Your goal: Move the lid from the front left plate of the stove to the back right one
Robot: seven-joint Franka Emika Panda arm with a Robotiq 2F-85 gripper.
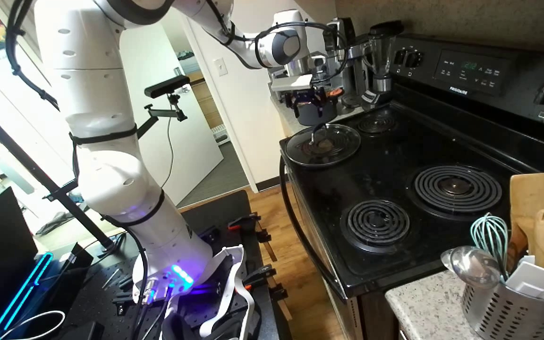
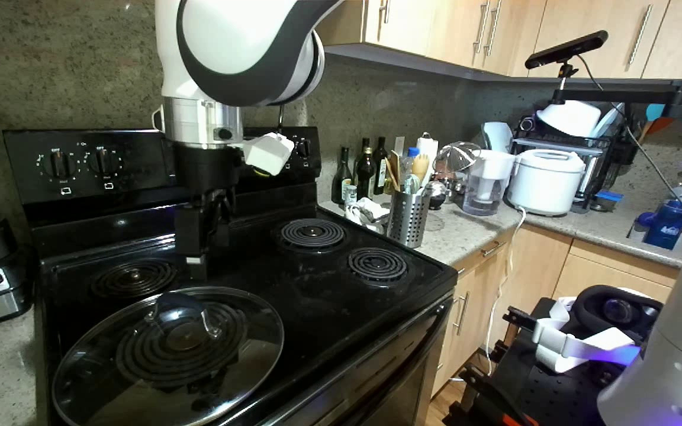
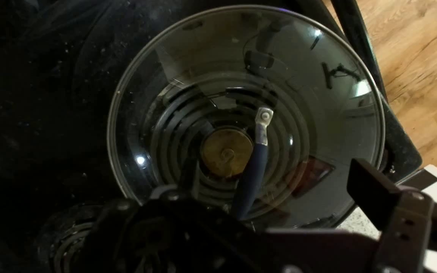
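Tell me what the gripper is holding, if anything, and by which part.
Nothing: the gripper is open above the lid, whose handle is ungripped.

On and around the counter [image 2: 462,239]
A whisk [image 1: 491,238] and wooden spatula [image 1: 539,193] in a metal holder [image 1: 513,309]; dark bottles [image 2: 367,171] near it; a pitcher [image 2: 483,198] beside a rice cooker [image 2: 545,183]; a blender [image 1: 379,56] in both exterior views; cupboards [image 2: 456,32] overhead.
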